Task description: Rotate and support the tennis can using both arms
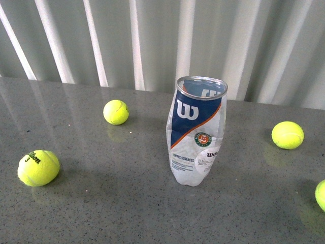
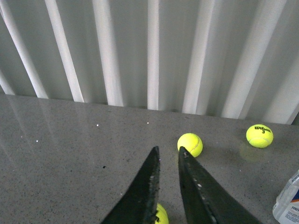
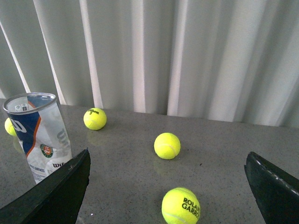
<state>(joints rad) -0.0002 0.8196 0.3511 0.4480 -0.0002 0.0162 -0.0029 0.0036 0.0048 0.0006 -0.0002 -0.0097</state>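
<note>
The clear plastic tennis can w/ silver metal rim, blue-white label, white W logo and orange stripe stands upright, open end up, near the middle of the grey speckled table, in front of the pale pleated curtain. It looks empty, and its wall is visibly dented and creased, esp. on its lower half.

Four yellow-green tennis balls lie scattered on the table, all well apart from the can; one sits behind it to the left, one nearer on the left, two on the right.

Neither arm shows in the front view. In the left wrist view the left gripper has its black fingers nearly together w/ only a narrow gap, holding nothing; the can's corner is just in frame, off to the side. In the right wrist view the right gripper is spread wide, empty, can beside one finger but not touching.

Handling, as a guess: very light, thin-walled, soft, so a hard squeeze would crumple it further, and the smooth plastic is prob. slippery. Being empty and tall it would tip easily. Stiffest spot is the metal rim; base is likely firmer too, though hard to tell from here. Best to take it gently by the body near the rim w/ one gripper and prop the lower end w/ the other.
</note>
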